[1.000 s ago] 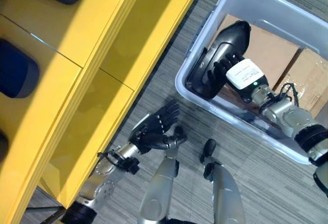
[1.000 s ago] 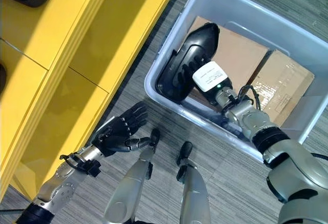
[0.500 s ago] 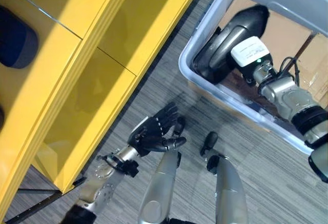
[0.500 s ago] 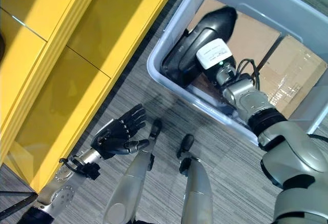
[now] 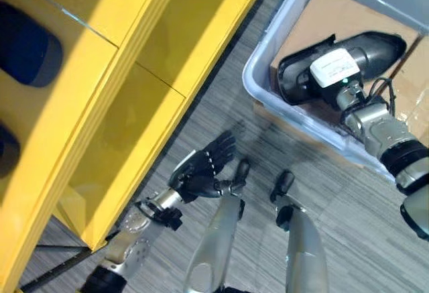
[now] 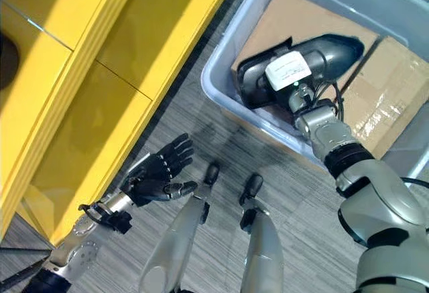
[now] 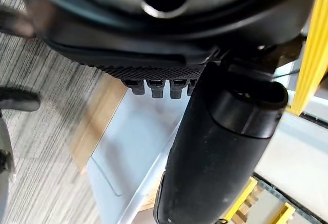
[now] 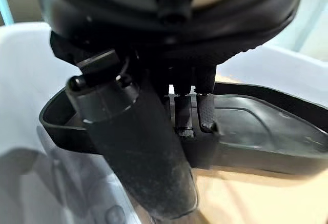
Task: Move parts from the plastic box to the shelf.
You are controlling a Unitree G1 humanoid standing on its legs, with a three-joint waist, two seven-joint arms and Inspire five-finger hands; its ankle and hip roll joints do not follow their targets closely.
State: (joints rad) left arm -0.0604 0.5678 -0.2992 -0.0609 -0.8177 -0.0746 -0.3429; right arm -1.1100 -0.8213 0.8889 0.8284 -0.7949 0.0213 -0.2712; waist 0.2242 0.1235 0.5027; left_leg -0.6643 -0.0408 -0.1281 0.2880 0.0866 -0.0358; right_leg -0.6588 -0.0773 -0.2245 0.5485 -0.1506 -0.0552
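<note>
Right hand (image 8: pixel 169 80) first: I see its thumb and fingers curled round the rim of a black moulded part (image 6: pixel 305 65), pinching that edge between them, and the part still rests roughly level inside the plastic box (image 5: pixel 265 58), on the brown cardboard boxes (image 6: pixel 375 95) lying on its bottom. The box sits on grey striped carpet (image 5: pixel 221 115), just beside the yellow shelf (image 5: pixel 167 45). On the shelf's upper tiers I can make out dark blue parts (image 5: pixel 27 41) already resting. My left hand (image 5: pixel 201 172) hovers low over the carpet near the shelf's lowest bay, fingers spread and relaxed, holding nothing.
</note>
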